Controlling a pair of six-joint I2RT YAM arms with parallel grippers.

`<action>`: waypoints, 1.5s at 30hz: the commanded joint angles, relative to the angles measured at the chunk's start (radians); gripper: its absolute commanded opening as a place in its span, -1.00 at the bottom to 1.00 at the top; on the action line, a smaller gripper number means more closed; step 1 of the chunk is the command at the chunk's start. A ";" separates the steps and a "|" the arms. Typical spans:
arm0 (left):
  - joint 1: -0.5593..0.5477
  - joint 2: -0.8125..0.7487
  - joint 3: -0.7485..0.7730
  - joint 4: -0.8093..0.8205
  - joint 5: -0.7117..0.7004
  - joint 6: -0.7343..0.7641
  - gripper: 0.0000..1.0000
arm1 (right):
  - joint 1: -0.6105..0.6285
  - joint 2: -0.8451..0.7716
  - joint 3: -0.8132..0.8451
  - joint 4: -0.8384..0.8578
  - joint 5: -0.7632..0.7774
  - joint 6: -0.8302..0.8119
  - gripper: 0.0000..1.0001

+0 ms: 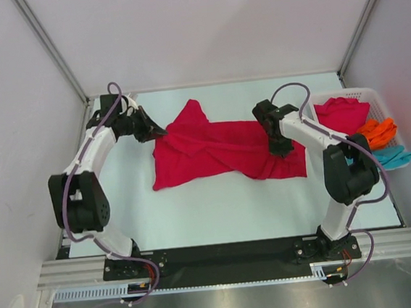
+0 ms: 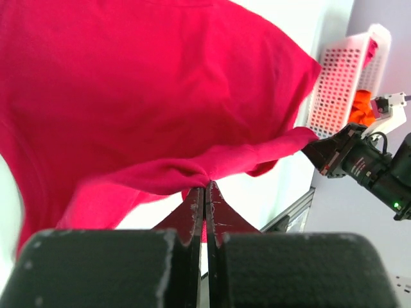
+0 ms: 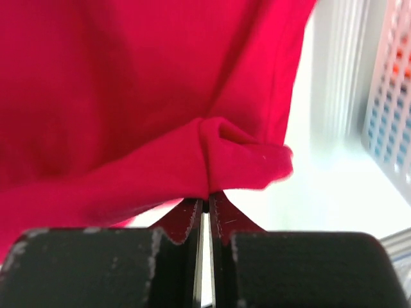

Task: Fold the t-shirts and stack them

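Observation:
A crimson t-shirt (image 1: 212, 150) lies spread and rumpled across the middle of the table. My left gripper (image 1: 161, 131) is at its left edge, shut on a bunched fold of the cloth (image 2: 148, 96), which is pinched at the fingertips of the gripper (image 2: 206, 184). My right gripper (image 1: 279, 149) is at the shirt's right end. Its jaws (image 3: 206, 200) stand almost together, a fold of the crimson shirt (image 3: 128, 96) caught at their tips. Another crimson shirt (image 1: 341, 114), an orange one (image 1: 378, 132) and a teal one (image 1: 393, 155) lie in the basket.
A white slatted basket (image 1: 375, 96) stands at the table's right edge, close behind the right arm; its wall also shows in the left wrist view (image 2: 343, 77) and the right wrist view (image 3: 392, 96). White walls enclose the table on three sides.

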 commanded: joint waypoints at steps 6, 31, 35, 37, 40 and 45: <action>0.029 0.120 0.034 0.070 0.062 -0.016 -0.64 | -0.068 0.138 0.049 0.078 -0.082 -0.130 -0.48; 0.029 -0.216 -0.431 0.105 -0.009 0.008 0.99 | 0.021 -0.077 -0.184 0.090 -0.116 -0.023 -0.03; 0.027 -0.215 -0.431 0.104 -0.018 0.010 0.99 | 0.022 -0.073 -0.192 0.108 -0.116 -0.023 -0.02; 0.027 -0.231 -0.434 0.099 -0.023 0.010 0.99 | 0.021 -0.064 -0.193 0.113 -0.114 -0.025 -0.02; 0.029 -0.254 -0.440 0.090 -0.037 0.016 0.99 | 0.019 -0.055 -0.199 0.127 -0.103 -0.032 -0.02; 0.030 -0.262 -0.442 0.087 -0.041 0.017 0.99 | 0.003 -0.021 -0.180 0.145 -0.082 -0.057 -0.01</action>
